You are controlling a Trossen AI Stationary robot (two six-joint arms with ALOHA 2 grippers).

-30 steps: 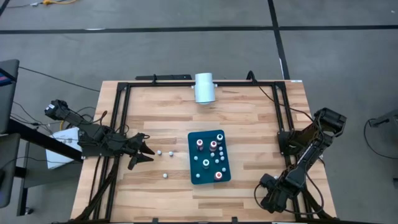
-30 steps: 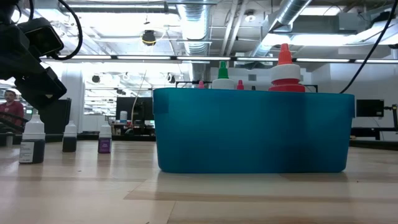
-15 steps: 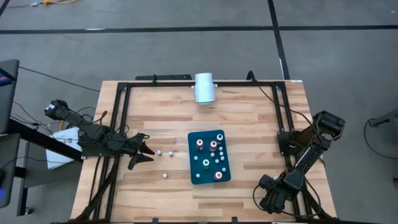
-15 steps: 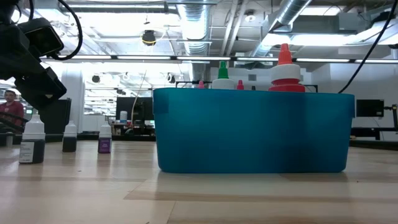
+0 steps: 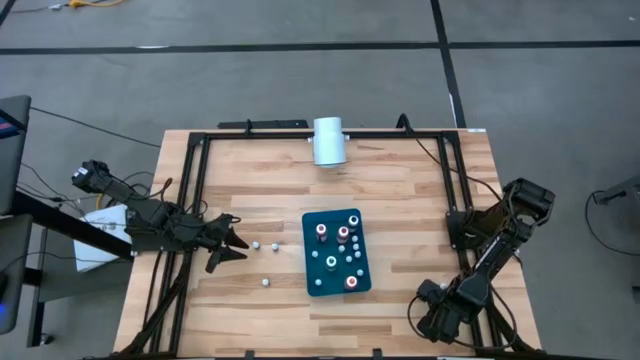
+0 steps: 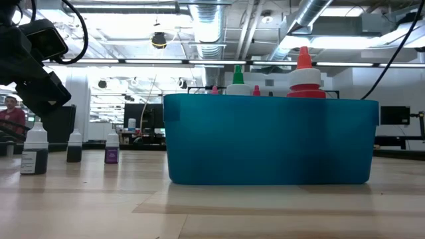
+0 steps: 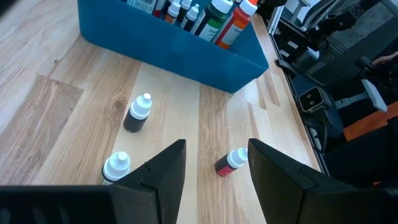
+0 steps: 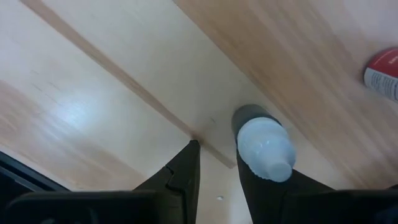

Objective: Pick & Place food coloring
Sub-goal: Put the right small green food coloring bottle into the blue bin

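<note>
The food coloring is several tiny bottles. Most stand in the teal tray (image 5: 313, 284) at the table's middle, among them a green-topped (image 6: 238, 79) and a red-topped (image 6: 303, 70) one. Three small bottles stand upright on the wood to the tray's left (image 5: 256, 243) (image 5: 272, 243) (image 5: 265, 281). My left gripper (image 5: 236, 248) hovers open just left of these; its wrist view shows them ahead (image 7: 138, 114) (image 7: 116, 167) (image 7: 229, 162). My right gripper (image 5: 430, 318) is low at the table's near right corner, its fingers a small gap apart (image 8: 217, 155), with a white-capped bottle (image 8: 264, 146) at one fingertip. My right gripper points down at the wood, and the white-capped bottle's top (image 8: 266, 149) shows right at the end of one finger (image 8: 267, 186), outside the gap. Whether the finger touches it cannot be told. Nothing sits between the two fingers.
A large white cylinder (image 5: 328, 141) lies at the table's far edge. A black frame (image 5: 195, 190) runs around the table. A red-labelled bottle (image 8: 384, 76) shows at the edge of the right wrist view. A person (image 6: 10, 113) is far off in the room behind.
</note>
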